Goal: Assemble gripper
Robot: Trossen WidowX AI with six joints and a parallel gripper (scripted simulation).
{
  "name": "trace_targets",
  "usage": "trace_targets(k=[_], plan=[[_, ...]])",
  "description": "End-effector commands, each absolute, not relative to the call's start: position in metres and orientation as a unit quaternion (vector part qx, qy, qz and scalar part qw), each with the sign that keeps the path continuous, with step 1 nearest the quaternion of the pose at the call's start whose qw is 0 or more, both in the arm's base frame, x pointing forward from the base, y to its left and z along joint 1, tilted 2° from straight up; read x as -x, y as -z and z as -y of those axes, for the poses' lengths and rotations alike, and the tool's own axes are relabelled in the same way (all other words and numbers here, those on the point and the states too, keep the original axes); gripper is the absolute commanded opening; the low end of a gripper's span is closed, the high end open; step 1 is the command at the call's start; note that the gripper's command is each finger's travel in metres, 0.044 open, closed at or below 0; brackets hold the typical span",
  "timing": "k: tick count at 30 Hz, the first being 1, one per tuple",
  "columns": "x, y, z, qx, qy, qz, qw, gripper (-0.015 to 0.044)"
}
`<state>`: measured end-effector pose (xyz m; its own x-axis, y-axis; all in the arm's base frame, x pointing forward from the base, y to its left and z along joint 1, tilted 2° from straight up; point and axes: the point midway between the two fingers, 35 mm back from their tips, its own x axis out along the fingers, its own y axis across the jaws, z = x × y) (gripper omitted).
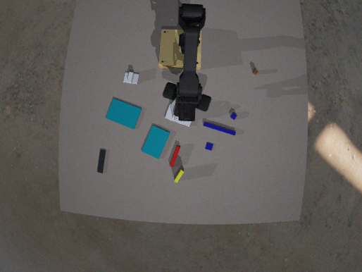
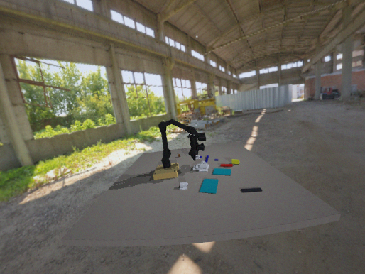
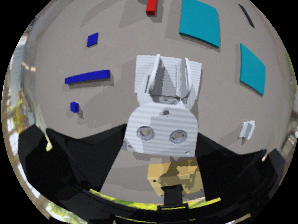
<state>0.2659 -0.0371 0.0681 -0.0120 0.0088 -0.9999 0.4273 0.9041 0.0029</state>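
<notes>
The gripper [image 3: 161, 133] [image 1: 186, 97] is shut on the white housing plate [image 3: 162, 121], near the plate's two large round holes. The plate is held above the table, and the arm hides it in the top view. The white gripper base [image 3: 196, 67] [image 1: 183, 122] [image 2: 201, 170] lies on the table below. Two upright white jaws, the left jaw [image 3: 155, 75] and the right jaw [image 3: 187, 80], stand on it in the wrist view. The held plate overlaps their near ends there, so pins, gear teeth and stubs are largely hidden. The plate appears apart from the base, but the gap is hard to judge.
Two teal plates [image 1: 123, 113] [image 1: 155, 141], a red bar [image 1: 175, 156], a yellow bar [image 1: 179, 175] and a black bar [image 1: 101, 161] lie around. A blue bar [image 1: 219, 128], two blue blocks [image 1: 234, 115] [image 1: 209, 146], an orange block [image 1: 255, 72] and a small white part [image 1: 131, 77] also lie there.
</notes>
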Motion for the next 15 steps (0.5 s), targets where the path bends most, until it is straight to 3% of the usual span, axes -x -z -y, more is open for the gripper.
trace_targets(k=[1,15], plan=[[-0.2663,-0.0682,0.0367,-0.157,0.15,-0.694,0.686,0.0351],[-0.2569,-0.0682,0.0407,-0.156,0.15,-0.694,0.686,0.0351]])
